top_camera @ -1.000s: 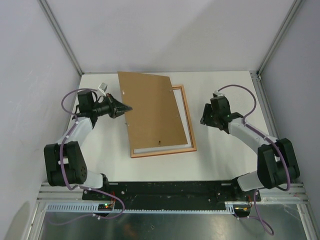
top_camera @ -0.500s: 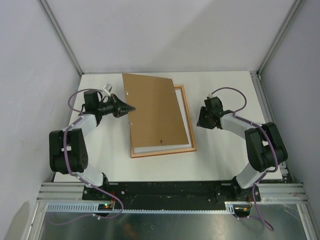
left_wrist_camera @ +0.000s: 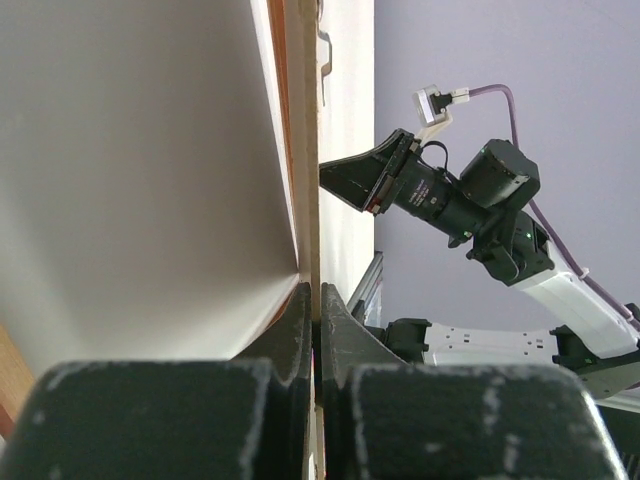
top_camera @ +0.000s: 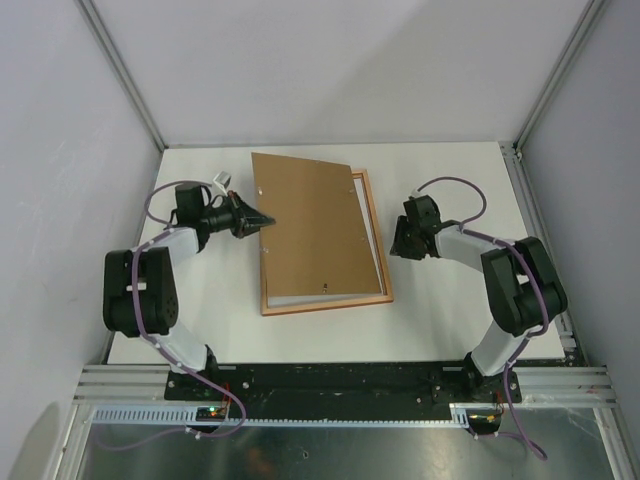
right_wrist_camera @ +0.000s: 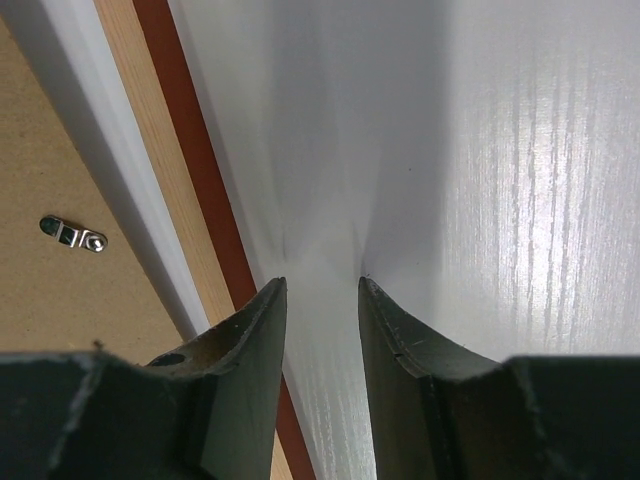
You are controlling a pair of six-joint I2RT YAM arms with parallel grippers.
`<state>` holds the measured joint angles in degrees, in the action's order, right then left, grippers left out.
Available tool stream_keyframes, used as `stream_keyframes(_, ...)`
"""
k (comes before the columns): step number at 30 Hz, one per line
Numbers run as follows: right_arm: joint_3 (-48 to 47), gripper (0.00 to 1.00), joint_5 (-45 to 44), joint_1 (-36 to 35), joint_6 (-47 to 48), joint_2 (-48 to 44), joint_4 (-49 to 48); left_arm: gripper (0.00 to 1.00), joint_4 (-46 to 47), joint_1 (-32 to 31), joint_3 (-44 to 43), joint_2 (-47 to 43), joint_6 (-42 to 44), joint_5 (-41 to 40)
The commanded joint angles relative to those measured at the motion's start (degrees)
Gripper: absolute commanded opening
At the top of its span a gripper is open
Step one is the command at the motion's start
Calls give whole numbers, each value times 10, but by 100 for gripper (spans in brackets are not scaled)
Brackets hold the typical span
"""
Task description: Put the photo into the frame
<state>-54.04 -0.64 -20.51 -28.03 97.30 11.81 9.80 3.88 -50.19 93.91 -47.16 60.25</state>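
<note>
The left gripper pinches the left edge of the brown board covering the frame. The right gripper, jaws apart and empty, sits just beside the frame.

From my overhead feed: a white table fills the centre, boxed in by plain grey panels, with the back wall at top, the left wall and the right wall at the sides. Two aluminium posts slant in from the upper corners. Along the bottom I see a black mounting rail, then a brushed metal sheet. The light is soft and even.
</note>
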Motion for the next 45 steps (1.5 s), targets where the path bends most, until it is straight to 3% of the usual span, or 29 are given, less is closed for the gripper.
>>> stream_keyframes(1, -29, 39, 0, -9, -6, 12, -15, 0, 46, -2, -2, 3, -7, 39)
stream_keyframes(45, -55, 36, 22, -48, 12, 83, -5, 0, 58, -24, -43, 110, -21, 63)
